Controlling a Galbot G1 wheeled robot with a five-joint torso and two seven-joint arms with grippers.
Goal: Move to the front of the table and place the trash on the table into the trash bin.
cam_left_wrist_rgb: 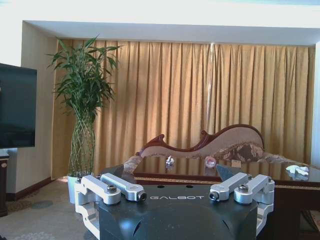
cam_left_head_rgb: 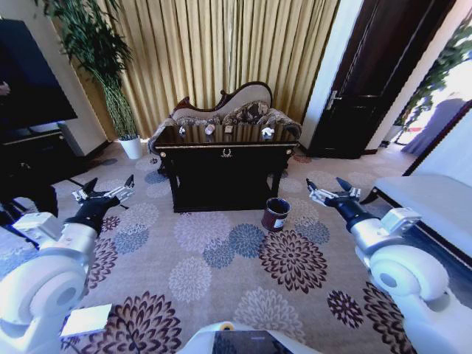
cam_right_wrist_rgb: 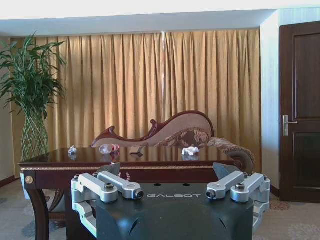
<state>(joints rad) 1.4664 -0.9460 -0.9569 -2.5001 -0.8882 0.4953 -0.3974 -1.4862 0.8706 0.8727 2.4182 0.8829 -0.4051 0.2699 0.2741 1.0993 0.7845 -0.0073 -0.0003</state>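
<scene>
1. Both arms are raised ahead of the robot, the left gripper and right gripper with fingers spread and empty
2. The worktop lies well ahead, across patterned carpet
3. The bottle, on its side along the worktop, rests between two white scraps
4. The trash bin stands on the carpet off the worktop's front right corner, nearer the right arm

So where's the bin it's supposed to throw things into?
In the head view the trash bin stands on the flowered carpet, right of centre, just off the table's front right corner.
</scene>
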